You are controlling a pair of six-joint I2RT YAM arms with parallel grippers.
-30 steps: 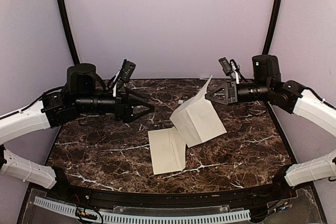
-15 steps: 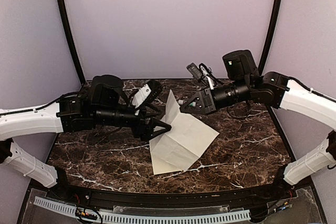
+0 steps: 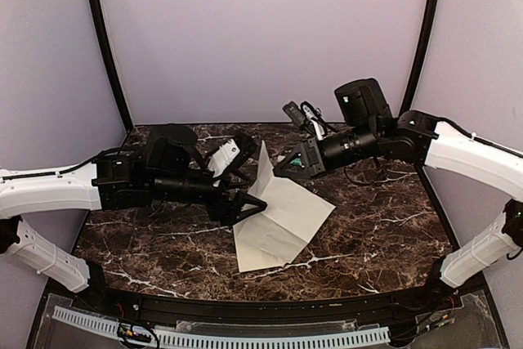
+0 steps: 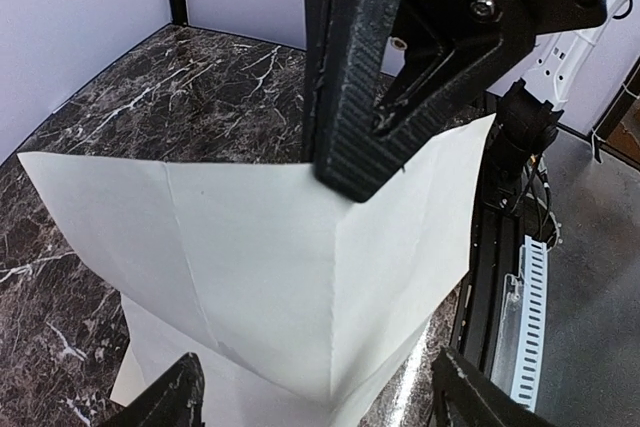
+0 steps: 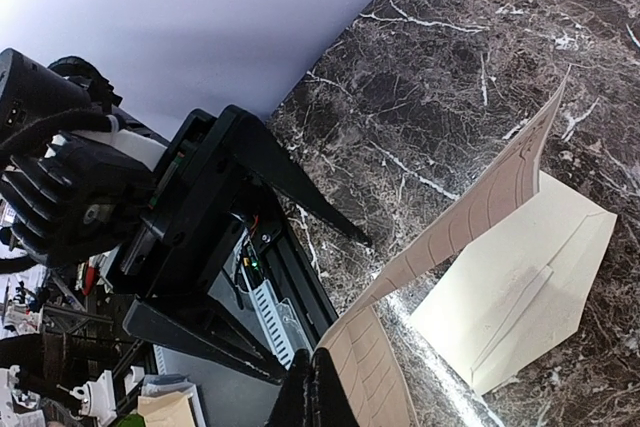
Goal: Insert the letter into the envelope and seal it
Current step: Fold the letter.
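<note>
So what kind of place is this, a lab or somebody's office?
Probably a robot lab's test booth, not an office: a left arm and a right arm are mounted at the near edge of a dark marble-look table, and plain lilac walls close it in.

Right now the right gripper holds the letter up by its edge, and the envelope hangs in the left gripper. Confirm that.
Not right. The envelope lies flat on the table, partly under the raised letter. The left gripper stands open and holds nothing. The right wrist view shows the envelope lying there. The right gripper does hold the letter up by its edge.
</note>
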